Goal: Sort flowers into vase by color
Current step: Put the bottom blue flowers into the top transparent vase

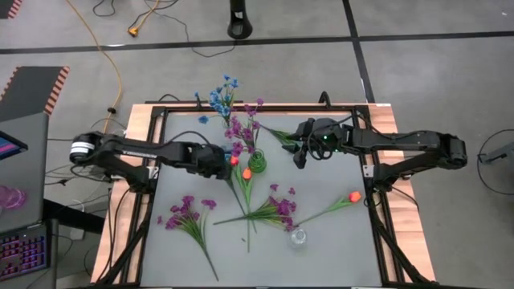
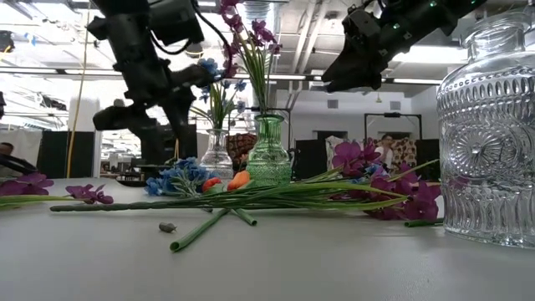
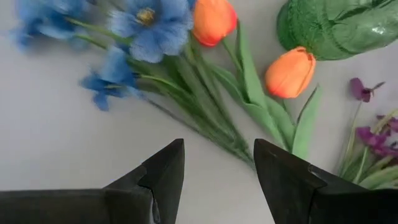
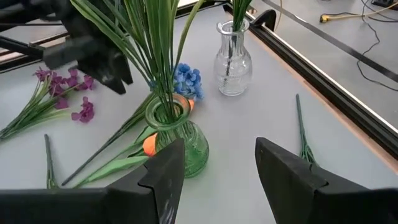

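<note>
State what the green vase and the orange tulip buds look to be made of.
Green vase: probably pressed glass, see-through and glossy; stems show through its ribbed wall. Orange tulip buds: apparently artificial, fabric or soft plastic; smooth, matte and unevenly coloured.

The light is even and bright, and it comes from ceiling lamps seen in the low view. On the grey bench (image 1: 321, 249) the shadows are soft and weak. In the low view the clear glass vase (image 2: 491, 125) close to the camera shows small glints. In the left wrist view the blue flowers (image 3: 124, 43) are a little blurred.
</note>
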### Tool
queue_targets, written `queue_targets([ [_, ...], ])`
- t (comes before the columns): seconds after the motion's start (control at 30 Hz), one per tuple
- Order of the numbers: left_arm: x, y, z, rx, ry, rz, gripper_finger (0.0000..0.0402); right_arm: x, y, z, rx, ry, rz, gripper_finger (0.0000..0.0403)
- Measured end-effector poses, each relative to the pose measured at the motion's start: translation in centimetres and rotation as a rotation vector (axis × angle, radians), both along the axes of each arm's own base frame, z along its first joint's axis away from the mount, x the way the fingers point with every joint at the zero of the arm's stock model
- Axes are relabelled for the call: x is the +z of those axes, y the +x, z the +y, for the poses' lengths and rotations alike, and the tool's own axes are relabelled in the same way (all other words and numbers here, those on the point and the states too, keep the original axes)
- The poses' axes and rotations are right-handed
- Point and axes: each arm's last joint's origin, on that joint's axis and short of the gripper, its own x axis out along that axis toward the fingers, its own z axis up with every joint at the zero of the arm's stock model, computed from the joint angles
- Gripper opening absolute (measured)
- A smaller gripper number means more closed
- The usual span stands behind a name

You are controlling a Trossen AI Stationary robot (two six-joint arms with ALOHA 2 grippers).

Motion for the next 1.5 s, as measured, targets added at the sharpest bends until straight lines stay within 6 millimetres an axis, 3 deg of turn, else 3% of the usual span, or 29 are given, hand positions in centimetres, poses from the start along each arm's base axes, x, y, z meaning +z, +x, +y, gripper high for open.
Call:
queue_targets([
  [0.27, -2.2, 1.6, -0.9, 0.096, -0.043, 0.018, 0.018, 0.0, 0.0, 0.0, -0.004, 0.009, -0.003, 0.0223],
  [0.67, -3.8, 2.3, -1.8, 0.277, 0.008, 0.022, 0.018, 0.0, 0.0, 0.1, -0.005, 0.015, -0.005, 0.0223],
  [0.97, -6.0, 3.7, -1.9, 0.29, 0.009, 0.013, 0.018, 0.0, 0.0, 0.1, -0.006, 0.014, -0.005, 0.0223],
  [1.17, -6.0, 3.6, -1.9, 0.285, 0.024, 0.021, 0.0178, 0.0, 0.0, 0.1, -0.006, 0.014, -0.005, 0.0223],
  [1.3, -6.1, 3.4, -1.9, 0.27, 0.035, 0.046, 0.0153, 0.0, 0.0, 0.1, -0.006, 0.014, -0.005, 0.0223],
  [1.5, -6.2, 3.0, -1.8, 0.249, 0.059, 0.094, 0.0084, 0.0, 0.0, 0.1, -0.006, 0.014, -0.005, 0.0223],
])
